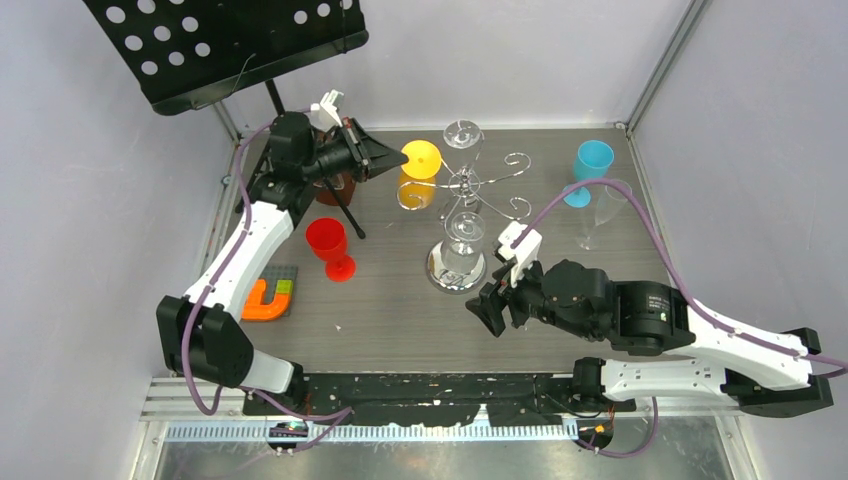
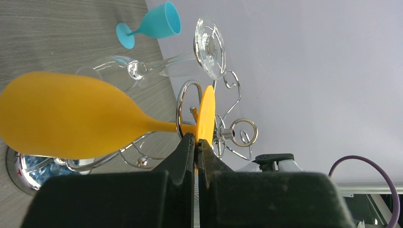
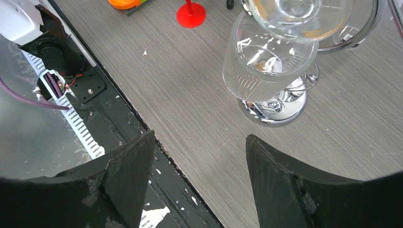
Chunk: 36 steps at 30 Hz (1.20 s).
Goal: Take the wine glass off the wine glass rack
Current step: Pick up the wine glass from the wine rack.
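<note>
— Where are you?
— Nearest, my right fingers (image 3: 133, 166) hang spread and empty over the grey wood-grain desk (image 3: 180, 104), just short of the chrome wire wine glass rack (image 1: 470, 185). Farther out, my left fingers (image 2: 187, 152) pinch the foot of the yellow plastic wine glass (image 2: 71, 116), which hangs upside down on a scroll arm, not yet off.
— Next?
— I reckon I slide its foot out along the arm without snagging.

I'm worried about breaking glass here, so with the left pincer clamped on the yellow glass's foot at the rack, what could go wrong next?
The left pincer pinches the yellow glass only by the thin edge of its foot, so it may twist or slip. Pulling could tug the rack, which the open right pincer is not steadying, and swing the clear glass hanging beside it.
</note>
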Each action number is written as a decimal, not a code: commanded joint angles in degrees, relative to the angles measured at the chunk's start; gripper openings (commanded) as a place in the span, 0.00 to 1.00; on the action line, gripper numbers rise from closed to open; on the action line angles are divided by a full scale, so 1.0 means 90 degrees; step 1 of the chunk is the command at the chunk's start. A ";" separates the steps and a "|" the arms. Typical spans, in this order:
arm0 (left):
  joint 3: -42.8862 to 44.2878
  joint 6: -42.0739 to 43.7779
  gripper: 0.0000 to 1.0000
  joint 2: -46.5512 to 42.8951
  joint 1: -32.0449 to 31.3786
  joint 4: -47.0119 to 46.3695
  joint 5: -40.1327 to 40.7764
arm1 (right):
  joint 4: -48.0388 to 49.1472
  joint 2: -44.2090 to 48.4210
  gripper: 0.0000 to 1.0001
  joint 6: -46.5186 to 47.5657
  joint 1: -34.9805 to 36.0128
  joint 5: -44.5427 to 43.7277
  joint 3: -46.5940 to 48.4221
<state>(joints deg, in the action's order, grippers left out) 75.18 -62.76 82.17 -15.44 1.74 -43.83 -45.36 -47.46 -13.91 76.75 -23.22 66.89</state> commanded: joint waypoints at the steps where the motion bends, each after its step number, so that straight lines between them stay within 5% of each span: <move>1: -0.0066 0.0077 0.00 -0.0199 -0.0053 -0.0154 -0.0195 | 0.0330 -0.0019 0.76 -0.0099 0.0017 -0.0005 0.0005; 36: 0.0912 0.0173 0.00 0.0190 -0.0205 0.0325 -0.0208 | 0.0305 0.0122 0.76 -0.0210 0.0018 -0.0019 -0.0116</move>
<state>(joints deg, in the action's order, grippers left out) 80.16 -62.48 82.96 -16.47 4.67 -44.64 -44.66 -47.24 -15.18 76.75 -22.85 65.60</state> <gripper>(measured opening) 0.002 0.759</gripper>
